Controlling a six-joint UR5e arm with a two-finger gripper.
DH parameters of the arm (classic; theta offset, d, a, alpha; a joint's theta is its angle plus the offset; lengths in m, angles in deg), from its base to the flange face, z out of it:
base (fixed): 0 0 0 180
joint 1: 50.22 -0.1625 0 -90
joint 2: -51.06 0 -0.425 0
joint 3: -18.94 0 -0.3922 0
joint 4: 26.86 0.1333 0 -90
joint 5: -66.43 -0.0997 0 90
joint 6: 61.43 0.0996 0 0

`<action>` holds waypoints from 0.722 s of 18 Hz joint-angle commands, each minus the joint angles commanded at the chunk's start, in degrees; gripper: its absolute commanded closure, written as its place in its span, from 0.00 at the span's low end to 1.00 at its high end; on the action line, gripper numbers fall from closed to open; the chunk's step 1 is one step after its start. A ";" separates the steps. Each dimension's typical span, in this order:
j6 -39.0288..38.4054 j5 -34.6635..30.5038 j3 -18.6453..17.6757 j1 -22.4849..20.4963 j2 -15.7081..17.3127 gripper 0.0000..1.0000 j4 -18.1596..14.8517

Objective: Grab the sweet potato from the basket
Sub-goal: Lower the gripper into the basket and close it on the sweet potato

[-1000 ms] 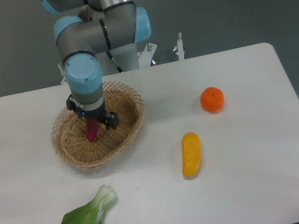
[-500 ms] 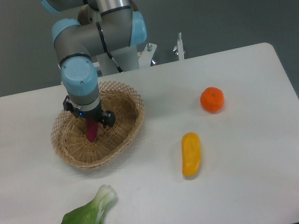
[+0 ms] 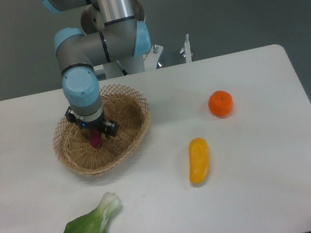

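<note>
We saw a white table point(image 3: 261, 194) from a fixed camera above and in front, with the grey and pale blue arm point(image 3: 106, 39) reaching down from the top left of the frame. Its gripper point(image 3: 95, 136) hung inside the basket point(image 3: 132, 137), a tan woven oval in the left-centre of the picture. Only a small magenta tip of the sweet potato point(image 3: 96, 139) showed under the tool, at the middle of the basket.

Over the last second the wrist had drifted a little toward the left and downward in the frame, and less of the purple root was visible than before. The root lay still as the tool moved, so we judged the jaws were not yet closed on it, though the wrist hid the contact itself (the fingers were dark and small at this size). We read that as the approach to a grasp, before any lift, with the root not yet clear of the rim.

Elsewhere, a yellow vegetable point(image 3: 198, 160) lay right of centre, an orange fruit point(image 3: 221, 103) sat further right, and a leafy green point(image 3: 91, 228) rested at the lower left, all well apart from the basket.
</note>
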 joint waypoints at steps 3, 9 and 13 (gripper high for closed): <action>0.00 0.00 0.18 0.00 0.09 0.54 0.18; 0.35 0.17 0.97 -0.35 1.05 0.76 0.09; 0.53 0.00 2.81 -0.61 1.93 0.76 -0.79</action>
